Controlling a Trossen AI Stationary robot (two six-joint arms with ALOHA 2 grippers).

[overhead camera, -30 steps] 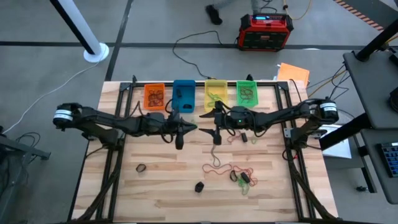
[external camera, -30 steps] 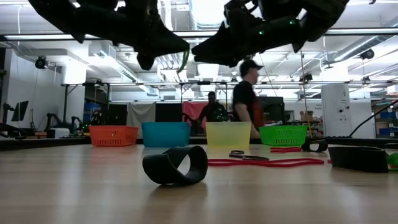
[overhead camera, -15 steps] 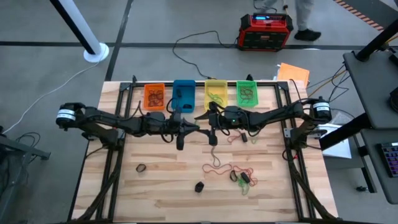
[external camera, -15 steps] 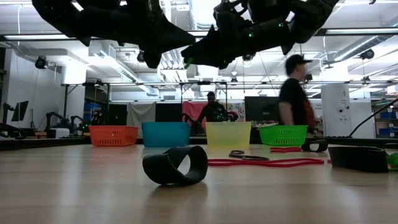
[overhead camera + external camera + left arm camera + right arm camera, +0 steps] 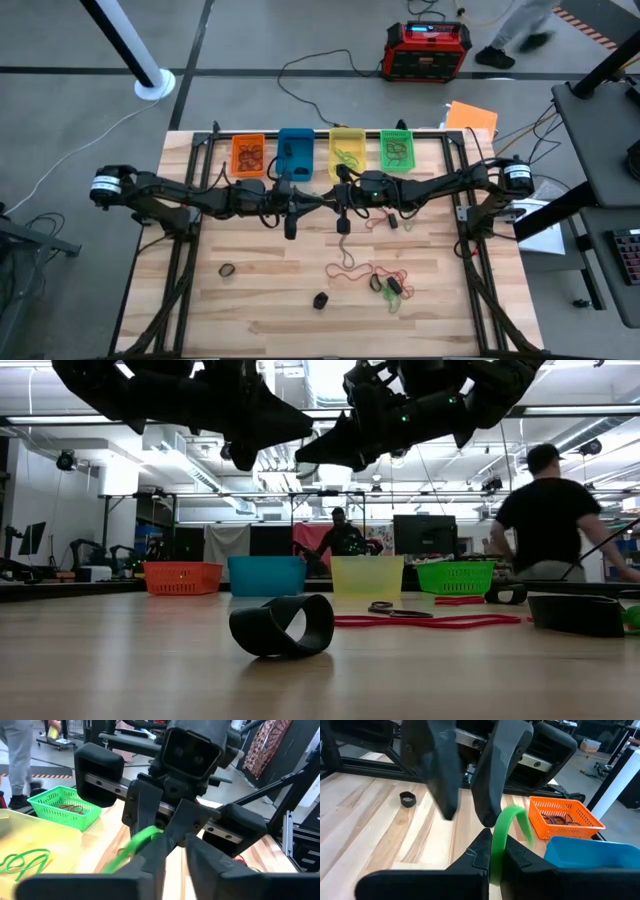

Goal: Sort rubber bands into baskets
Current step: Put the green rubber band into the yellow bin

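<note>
Both arms meet tip to tip high over the table's middle. My right gripper [image 5: 495, 847] is shut on a green rubber band [image 5: 501, 827]. My left gripper [image 5: 172, 851] faces it with its fingers a little apart; the band [image 5: 141, 841] runs beside one of those fingers, and I cannot tell whether it touches. More rubber bands [image 5: 382, 280] lie loose on the near right of the table, a wide black one [image 5: 282, 625] nearer the front. The baskets stand in a row at the far edge: orange [image 5: 248, 155], blue [image 5: 295, 155], yellow [image 5: 347, 150], green [image 5: 396, 150]. My right gripper pinches the green band between its two fingers at one end of the loop [image 5: 498, 840]. The fingers come about level from the table's right side. The band is lifted clear of the table and arches forward past the fingertips toward my left gripper.
A small black band [image 5: 227, 270] and a black clump [image 5: 320, 299] lie on the near half of the table. A red-black box [image 5: 427, 48] stands on the floor behind the table. A person [image 5: 552, 510] walks past in the room beyond.
My right gripper has shut on the green band, which hung from my left gripper a second ago. Both arms have stayed high over the table's middle.
</note>
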